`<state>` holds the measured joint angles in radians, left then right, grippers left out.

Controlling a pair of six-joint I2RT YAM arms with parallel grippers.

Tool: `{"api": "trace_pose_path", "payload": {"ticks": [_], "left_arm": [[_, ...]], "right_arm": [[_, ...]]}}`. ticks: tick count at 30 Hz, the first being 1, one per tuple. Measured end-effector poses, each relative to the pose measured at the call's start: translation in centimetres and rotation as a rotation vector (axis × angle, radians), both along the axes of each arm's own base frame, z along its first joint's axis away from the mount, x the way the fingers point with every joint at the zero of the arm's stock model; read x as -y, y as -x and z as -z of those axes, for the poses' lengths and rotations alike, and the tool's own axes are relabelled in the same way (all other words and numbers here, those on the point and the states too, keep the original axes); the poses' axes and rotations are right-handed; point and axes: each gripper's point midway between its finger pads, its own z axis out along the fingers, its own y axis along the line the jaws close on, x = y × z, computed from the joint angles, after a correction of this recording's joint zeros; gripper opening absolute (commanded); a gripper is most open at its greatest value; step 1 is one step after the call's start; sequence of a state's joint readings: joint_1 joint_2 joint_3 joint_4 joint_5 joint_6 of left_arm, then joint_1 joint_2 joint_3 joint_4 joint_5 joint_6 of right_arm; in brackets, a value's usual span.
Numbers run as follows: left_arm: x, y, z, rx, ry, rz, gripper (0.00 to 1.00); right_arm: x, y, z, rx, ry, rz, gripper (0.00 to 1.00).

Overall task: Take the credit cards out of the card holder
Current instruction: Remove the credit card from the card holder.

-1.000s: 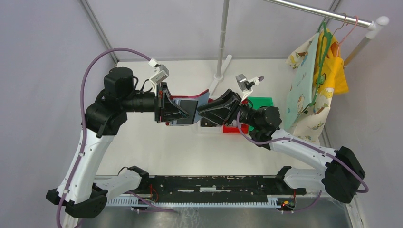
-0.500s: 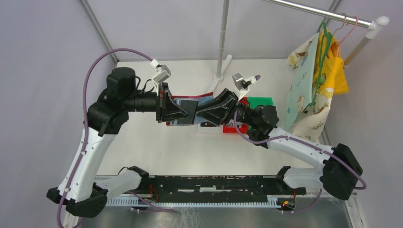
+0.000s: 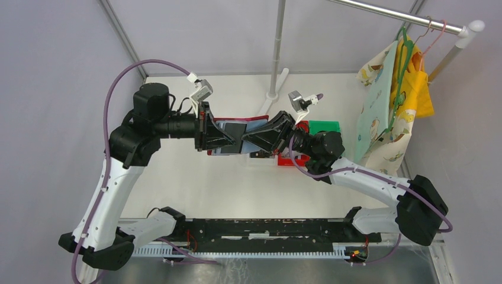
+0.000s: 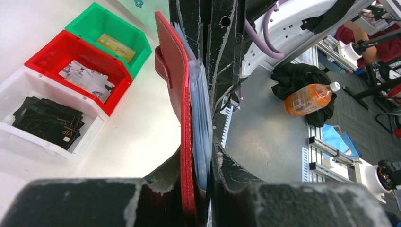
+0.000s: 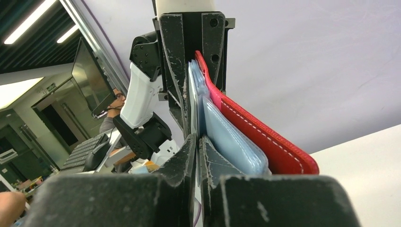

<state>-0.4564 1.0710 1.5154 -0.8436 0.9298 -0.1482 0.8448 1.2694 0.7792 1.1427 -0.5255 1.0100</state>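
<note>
My left gripper (image 3: 227,141) is shut on the card holder (image 3: 238,120), a red wallet with grey-blue pockets, and holds it open above the table. In the left wrist view the wallet (image 4: 172,61) stands edge-on between the fingers of the left gripper (image 4: 196,149). My right gripper (image 3: 248,142) meets it from the right, shut on a thin edge (image 3: 237,131) at the wallet's inside. In the right wrist view the right gripper (image 5: 197,138) pinches a thin edge beside the blue pockets (image 5: 231,139). Credit cards lie in the bins: dark (image 4: 47,120), silvery (image 4: 87,80), golden (image 4: 115,45).
A white bin (image 4: 90,135), a red bin (image 4: 47,49) and a green bin (image 4: 137,47) stand in a row on the table below the grippers. The green bin (image 3: 324,126) and red bin (image 3: 288,161) show by the right arm. A pole base (image 3: 272,94) stands behind. Clothes (image 3: 388,112) hang at the right.
The right arm has pushed a little left toward the wallet and its wrist has stayed at about the same height. The left gripper has kept its hold on the wallet with hardly any movement.
</note>
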Motion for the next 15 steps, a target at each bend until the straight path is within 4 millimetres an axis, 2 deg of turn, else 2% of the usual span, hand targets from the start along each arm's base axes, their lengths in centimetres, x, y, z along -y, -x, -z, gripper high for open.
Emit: {"api": "trace_pose_path", "payload": {"ticks": [3, 9, 11, 15], "left_arm": [[0.0, -0.7, 0.2, -0.002, -0.016, -0.03, 0.28], [0.2, -1.0, 1.3, -0.056, -0.045, -0.027, 0.45], [0.3, -1.0, 1.4, -0.067, -0.046, -0.018, 0.44], [0.5, -0.1, 1.0, -0.076, -0.025, 0.03, 0.35]], "right_arm": [[0.0, -0.2, 0.1, -0.012, -0.003, 0.007, 0.0], [0.0, -0.2, 0.8, -0.039, -0.009, 0.009, 0.0], [0.0, 0.1, 1.2, -0.045, -0.008, 0.003, 0.0], [0.1, 0.4, 2.1, -0.056, 0.001, -0.003, 0.0]]}}
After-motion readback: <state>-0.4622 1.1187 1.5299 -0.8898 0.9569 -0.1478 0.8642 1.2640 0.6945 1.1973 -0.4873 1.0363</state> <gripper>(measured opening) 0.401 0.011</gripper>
